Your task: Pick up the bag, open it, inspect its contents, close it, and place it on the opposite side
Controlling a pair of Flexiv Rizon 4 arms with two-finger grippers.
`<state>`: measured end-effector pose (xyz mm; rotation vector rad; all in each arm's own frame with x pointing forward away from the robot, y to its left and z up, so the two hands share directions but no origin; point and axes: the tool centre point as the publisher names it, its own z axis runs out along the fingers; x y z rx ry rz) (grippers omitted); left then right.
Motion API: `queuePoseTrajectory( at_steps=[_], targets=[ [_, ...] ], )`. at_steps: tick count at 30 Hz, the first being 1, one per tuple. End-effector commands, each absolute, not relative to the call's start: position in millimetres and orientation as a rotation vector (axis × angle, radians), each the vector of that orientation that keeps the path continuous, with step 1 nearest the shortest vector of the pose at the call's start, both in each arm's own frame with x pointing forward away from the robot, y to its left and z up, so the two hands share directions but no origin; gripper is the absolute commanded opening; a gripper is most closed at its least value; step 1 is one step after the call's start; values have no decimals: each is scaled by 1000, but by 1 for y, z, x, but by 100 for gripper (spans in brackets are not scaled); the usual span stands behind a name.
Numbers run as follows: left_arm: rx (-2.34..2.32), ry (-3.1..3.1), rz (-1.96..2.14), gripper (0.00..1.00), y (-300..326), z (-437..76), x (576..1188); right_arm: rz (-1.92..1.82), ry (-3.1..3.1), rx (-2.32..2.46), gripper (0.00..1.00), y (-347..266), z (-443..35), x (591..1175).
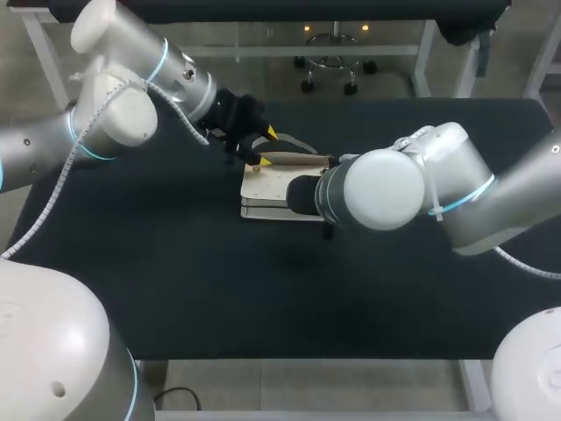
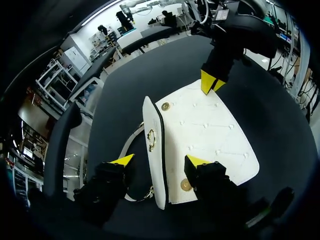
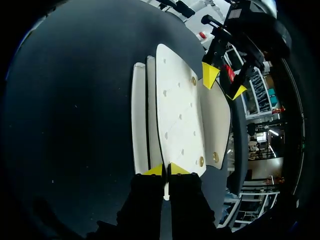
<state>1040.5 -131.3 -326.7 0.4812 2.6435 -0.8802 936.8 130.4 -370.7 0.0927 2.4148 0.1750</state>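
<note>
Head view: the white bag [image 1: 276,186] lies flat near the middle of the dark table [image 1: 175,263]. The left gripper [image 1: 266,147] hangs at the bag's far left corner. The right arm [image 1: 377,189] covers the bag's right part, so what happens at that end is hidden here.

Left wrist view: the left gripper [image 2: 160,161] is wide open and straddles the bag's near end without holding anything. One finger is over the strap [image 2: 131,145] and the other over the quilted front panel. I cannot tell if they touch. The right gripper [image 2: 210,85] pinches the panel's far edge. The gold clasp [image 2: 150,140] sits on the outer face of the raised flap.

Right wrist view: the right gripper [image 3: 166,171] is almost closed, and its two tips squeeze the thin edge of the quilted front panel. The flap of the bag is just beside the panel, behind it.

I judge the bag light and the flap thin and bendable, with a smooth, rather slippery skin. The flap's edge is a good place for a pinch, and the body needs holding down beside the clasp. The inside of the bag shows in no view.
</note>
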Motion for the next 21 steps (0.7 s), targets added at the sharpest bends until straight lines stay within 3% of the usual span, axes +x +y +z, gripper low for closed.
queuePoseTrajectory(
  at_steps=[1,8,15,18,21],
  targets=[
    [458,2630,-886,71,-135,-336,1045,182,2412,91,0,129,-372,936],
    [431,2644,-884,59,-142,-344,1059,182,2412,91,0,129,-372,936],
    [399,2668,-890,60,-147,-352,1070,182,2412,91,0,129,-372,936],
    [383,2678,-887,51,-148,-355,1075,182,2412,91,0,129,-372,936],
    [375,2687,-884,49,-149,-358,1077,182,2412,91,0,129,-372,936]
  ],
)
